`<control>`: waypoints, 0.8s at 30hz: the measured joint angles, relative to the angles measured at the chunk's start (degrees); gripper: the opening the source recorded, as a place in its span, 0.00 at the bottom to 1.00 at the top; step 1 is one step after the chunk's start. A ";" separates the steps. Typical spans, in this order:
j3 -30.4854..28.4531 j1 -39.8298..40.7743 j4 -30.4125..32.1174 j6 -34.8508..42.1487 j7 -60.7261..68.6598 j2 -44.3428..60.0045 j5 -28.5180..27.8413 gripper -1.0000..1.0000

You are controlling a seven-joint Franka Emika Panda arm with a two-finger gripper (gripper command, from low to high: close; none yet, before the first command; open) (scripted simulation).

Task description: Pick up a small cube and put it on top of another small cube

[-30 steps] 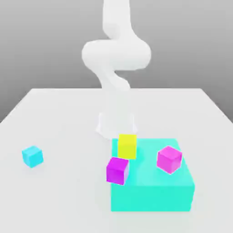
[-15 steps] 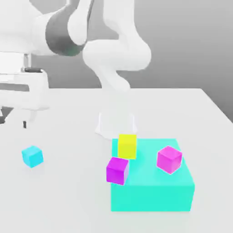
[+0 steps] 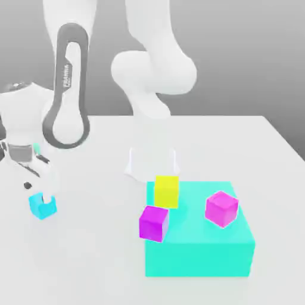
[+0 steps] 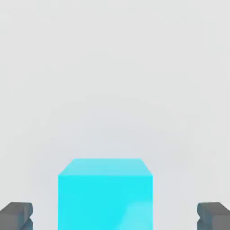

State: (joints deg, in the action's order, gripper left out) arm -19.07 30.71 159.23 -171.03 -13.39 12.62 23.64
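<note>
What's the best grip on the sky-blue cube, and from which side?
Come from above and pinch two opposite upright sides of the cube. It sits flat on the table with free space around it, and in the hand view its faces run square to the open hand, so no twist seems needed.

a small cube (image 3: 43,206) sits on the desk (image 3: 95,250) just below the claw (image 3: 37,192); well off toward the exterior view's right, a block (image 3: 199,259) bears a second cube (image 3: 167,192), a third and, farther from the claw, a fourth (image 3: 221,209).
</note>
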 joint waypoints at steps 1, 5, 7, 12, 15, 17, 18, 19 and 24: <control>2.22 1.78 -0.29 -0.81 1.36 1.12 1.82 0.50; 8.63 7.13 -0.98 -3.22 4.56 4.26 6.09 0.00; 8.63 7.14 -0.98 -3.18 4.51 4.26 6.05 0.00; 7.59 6.35 -0.84 -2.69 3.74 3.63 5.03 0.00; 2.06 2.04 -0.09 -0.52 -0.01 0.56 -0.02 0.00; -1.46 -0.45 0.52 0.99 -3.21 -1.73 -4.32 0.00; -3.08 -1.53 0.83 1.75 -4.87 -2.89 -6.56 0.00; -4.43 -2.32 1.15 2.51 -6.61 -4.07 -8.89 0.00; -8.56 -3.86 2.71 6.36 -14.22 -9.76 -19.10 0.00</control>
State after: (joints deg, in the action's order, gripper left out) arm -27.63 26.85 161.94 -164.67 -27.61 2.86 4.54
